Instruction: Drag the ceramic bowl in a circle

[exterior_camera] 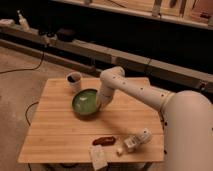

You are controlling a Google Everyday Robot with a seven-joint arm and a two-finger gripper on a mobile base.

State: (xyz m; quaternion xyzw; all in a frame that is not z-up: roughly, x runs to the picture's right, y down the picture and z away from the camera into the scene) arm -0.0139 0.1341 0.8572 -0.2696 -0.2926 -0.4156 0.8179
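The ceramic bowl (pixel 85 102) is round, shallow and glossy green with a dark rim. It sits on the wooden table (pixel 55 135) a little left of centre, just below the cup. My white arm reaches in from the right and bends down to the bowl's right rim, where the gripper (pixel 101 104) meets it. The arm's wrist covers the gripper's end, so its hold on the rim is hidden.
A small whitish cup (pixel 74 81) with dark contents stands at the table's back left, close to the bowl. Near the front edge lie a dark red item (pixel 104 141), a white packet (pixel 99 156) and a white boxy object (pixel 137 140). Cables run along the floor on the left.
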